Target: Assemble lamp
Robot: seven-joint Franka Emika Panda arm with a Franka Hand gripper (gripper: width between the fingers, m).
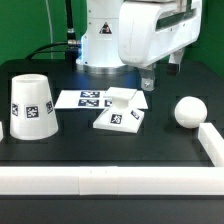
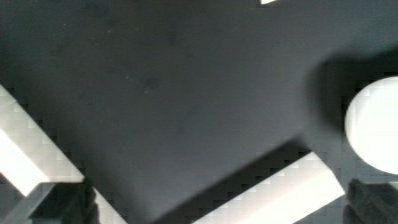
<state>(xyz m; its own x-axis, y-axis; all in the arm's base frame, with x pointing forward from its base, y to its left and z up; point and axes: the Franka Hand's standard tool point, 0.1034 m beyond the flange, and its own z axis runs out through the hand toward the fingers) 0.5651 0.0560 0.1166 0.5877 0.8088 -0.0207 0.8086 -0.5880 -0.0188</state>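
The white cone shade (image 1: 30,105) stands on the black table at the exterior view's left. The flat square base (image 1: 120,116) lies in the middle, on the table in front of the marker board (image 1: 88,98). The ball-shaped bulb (image 1: 188,111) rests at the right, near the white wall. My gripper (image 1: 160,78) hangs above the table between the base and the bulb, touching neither. In the wrist view my gripper (image 2: 214,208) is open and empty, its fingertips (image 2: 50,205) dark and far apart. A rounded white shape, probably the bulb (image 2: 377,120), shows at the frame edge.
A low white wall (image 1: 100,180) borders the table along the front and the exterior view's right side (image 1: 212,140). White strips of it show in the wrist view (image 2: 267,190). The robot's base (image 1: 100,45) stands behind the parts.
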